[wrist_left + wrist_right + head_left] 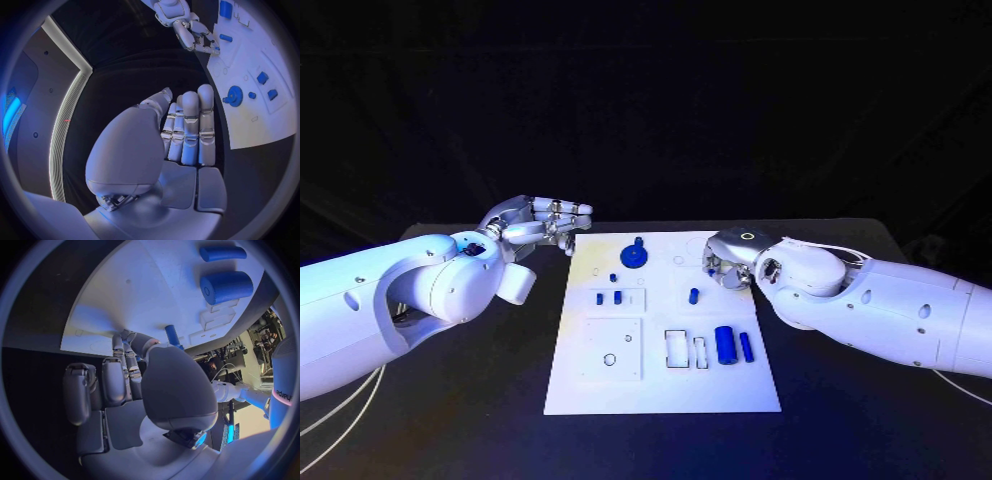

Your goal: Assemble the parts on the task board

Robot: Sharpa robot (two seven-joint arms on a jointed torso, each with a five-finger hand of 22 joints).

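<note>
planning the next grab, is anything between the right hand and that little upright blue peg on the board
Nothing visible is in the way. The right hand hangs over the far right part of the task board, and the small blue peg stands just beside its fingertips, with only bare white board between them.

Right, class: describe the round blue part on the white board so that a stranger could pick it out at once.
Start at the white task board in the middle of the black table. Go to its far end, between the left hand and the right hand. There lies the blue wheel-shaped part: it alone is a flat disc, while the other blue pieces are small blocks, pegs and cylinders.
</note>
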